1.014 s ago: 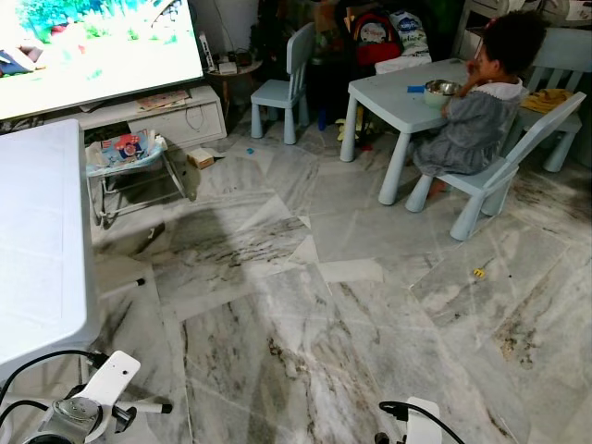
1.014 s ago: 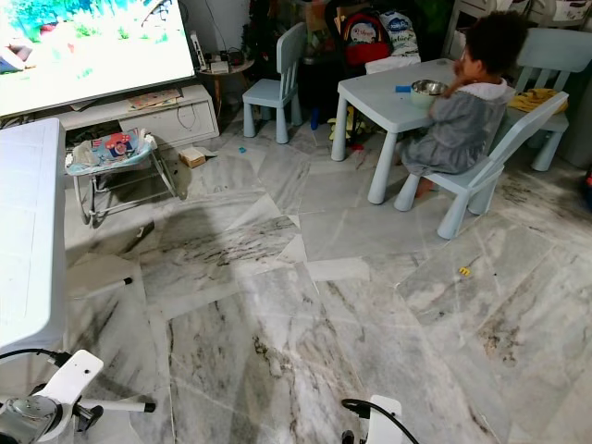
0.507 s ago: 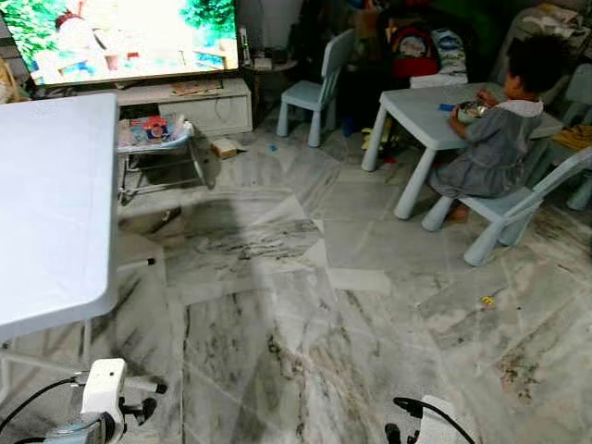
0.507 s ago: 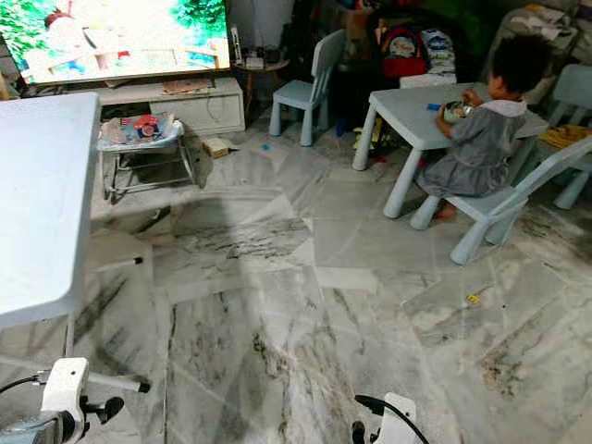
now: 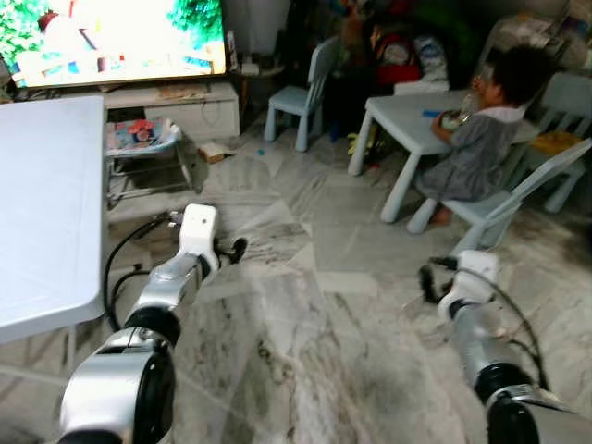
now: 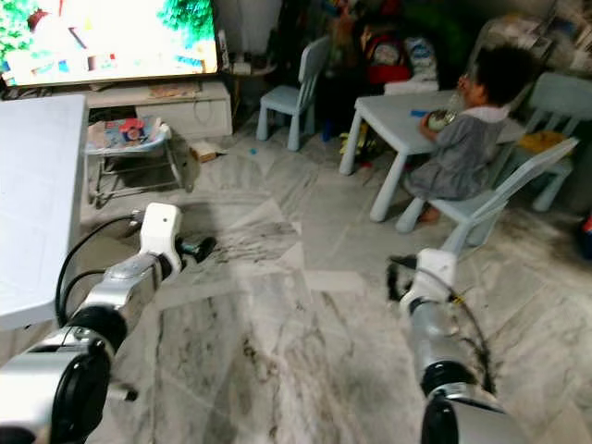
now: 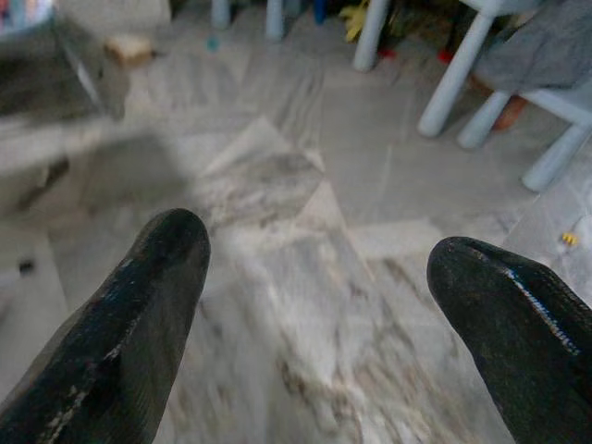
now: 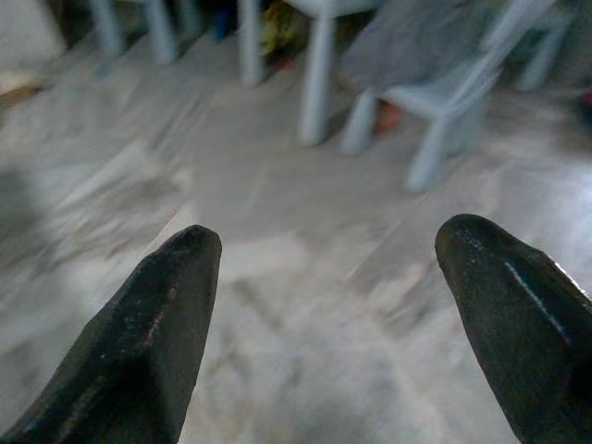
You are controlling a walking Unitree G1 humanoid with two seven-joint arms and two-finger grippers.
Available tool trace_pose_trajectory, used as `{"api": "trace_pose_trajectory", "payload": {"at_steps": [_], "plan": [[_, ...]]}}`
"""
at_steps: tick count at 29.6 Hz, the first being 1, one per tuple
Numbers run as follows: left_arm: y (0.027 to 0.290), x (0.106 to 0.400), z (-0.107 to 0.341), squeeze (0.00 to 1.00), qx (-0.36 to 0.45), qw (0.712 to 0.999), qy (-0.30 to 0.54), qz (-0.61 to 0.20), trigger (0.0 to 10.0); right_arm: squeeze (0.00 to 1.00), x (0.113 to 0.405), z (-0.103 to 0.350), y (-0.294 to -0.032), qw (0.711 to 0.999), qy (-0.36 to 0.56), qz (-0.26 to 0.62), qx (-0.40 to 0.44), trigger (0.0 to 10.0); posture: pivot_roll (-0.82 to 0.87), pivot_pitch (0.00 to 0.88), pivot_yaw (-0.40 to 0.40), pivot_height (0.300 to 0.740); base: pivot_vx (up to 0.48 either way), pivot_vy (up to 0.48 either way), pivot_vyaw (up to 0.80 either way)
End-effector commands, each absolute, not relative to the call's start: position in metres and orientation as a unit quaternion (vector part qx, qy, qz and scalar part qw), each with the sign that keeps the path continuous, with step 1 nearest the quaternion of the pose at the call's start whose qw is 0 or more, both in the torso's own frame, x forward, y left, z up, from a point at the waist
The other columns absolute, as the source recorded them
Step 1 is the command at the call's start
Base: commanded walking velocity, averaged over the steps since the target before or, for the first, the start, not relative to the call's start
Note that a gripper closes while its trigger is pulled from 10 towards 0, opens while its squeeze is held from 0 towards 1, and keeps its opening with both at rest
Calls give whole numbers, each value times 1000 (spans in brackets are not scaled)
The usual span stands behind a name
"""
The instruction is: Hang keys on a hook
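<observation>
Both silver arms reach forward over the marble floor (image 5: 314, 314). My left gripper (image 5: 231, 248) hangs beside the white table's near corner. In the left wrist view its two black fingers (image 7: 139, 314) stand wide apart with only floor between them. My right gripper (image 5: 428, 280) is out over the floor, short of the child's chair. In the right wrist view its fingers (image 8: 157, 333) are also spread, holding nothing.
A white folding table (image 5: 46, 213) stands at the left, with a lit TV (image 5: 111, 37) and a baby bouncer (image 5: 143, 139) behind it. A person (image 5: 476, 148) sits on a pale blue chair (image 5: 518, 199) at a small table (image 5: 416, 106). Another small chair (image 5: 301, 92) stands at the back.
Both arms have risen from the bottom edge and now stretch forward into view. The head camera has shifted as well.
</observation>
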State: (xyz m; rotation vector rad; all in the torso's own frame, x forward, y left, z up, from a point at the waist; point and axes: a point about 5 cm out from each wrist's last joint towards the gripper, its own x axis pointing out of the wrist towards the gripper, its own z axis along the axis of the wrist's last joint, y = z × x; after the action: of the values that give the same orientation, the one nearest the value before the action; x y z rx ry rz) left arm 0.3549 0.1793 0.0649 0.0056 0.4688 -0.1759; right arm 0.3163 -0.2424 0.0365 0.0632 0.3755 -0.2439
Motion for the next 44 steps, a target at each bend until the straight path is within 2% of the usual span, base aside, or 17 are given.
{"api": "trace_pose_trajectory", "payload": {"at_steps": [1, 8, 16, 20, 23, 27, 28, 33, 36, 38, 40, 44], "plan": [[187, 335, 37, 0, -11, 953, 291, -81, 10000, 0, 291, 2, -231, 959, 255, -115, 49, 10000, 76, 0, -113, 740, 0, 0, 0], [199, 329, 33, 0, 15, 951, 297, -83, 10000, 0, 289, 1, -233, 960, 255, -111, 31, 10000, 76, 2, -123, 740, 0, 0, 0], [189, 337, 44, 0, 33, 956, 261, -128, 10000, 0, 298, 15, -241, 968, 221, -114, 20, 10000, 79, 0, -131, 740, 0, 0, 0], [184, 347, 57, 0, 41, 964, 228, -130, 10000, 0, 308, 27, -242, 975, 192, -113, 12, 10000, 80, 0, -127, 740, 0, 0, 0], [180, 361, 83, 0, 59, 979, 155, -121, 10000, 0, 324, 52, -239, 987, 129, -93, 2, 10000, 79, 0, -114, 740, 0, 0, 0], [176, 362, 97, 0, 76, 983, 95, -136, 10000, 0, 330, 70, -230, 996, 72, -61, -9, 10000, 81, 0, -101, 740, 0, 0, 0], [175, 356, 105, 0, 102, 983, 49, -142, 10000, 0, 326, 78, -224, 998, 47, -42, -11, 10000, 81, 0, -93, 740, 0, 0, 0], [178, 348, 109, 0, 104, 986, 20, -128, 10000, 0, 320, 83, -218, 999, 30, -23, -21, 10000, 80, 0, -85, 740, 0, 0, 0], [182, 329, 113, 0, 105, 984, -11, -142, 10000, 0, 304, 91, -210, 1000, 15, 3, -22, 10000, 89, 0, -68, 740, 0, 0, 0], [182, 329, 113, 0, 105, 984, -11, -142, 10000, 0, 304, 91, -210, 1000, 15, 3, -22, 10000, 89, 0, -68, 740, 0, 0, 0], [183, 305, 114, 0, 112, 979, -20, -171, 10000, 0, 285, 98, -198, 999, 5, 28, -24, 10000, 95, 0, -71, 740, 0, 0, 0], [183, 266, 108, 0, 119, 982, -17, -149, 10000, 0, 259, 109, -179, 1000, 8, 17, -2, 10000, 91, 0, -76, 740, 0, 0, 0]]}}
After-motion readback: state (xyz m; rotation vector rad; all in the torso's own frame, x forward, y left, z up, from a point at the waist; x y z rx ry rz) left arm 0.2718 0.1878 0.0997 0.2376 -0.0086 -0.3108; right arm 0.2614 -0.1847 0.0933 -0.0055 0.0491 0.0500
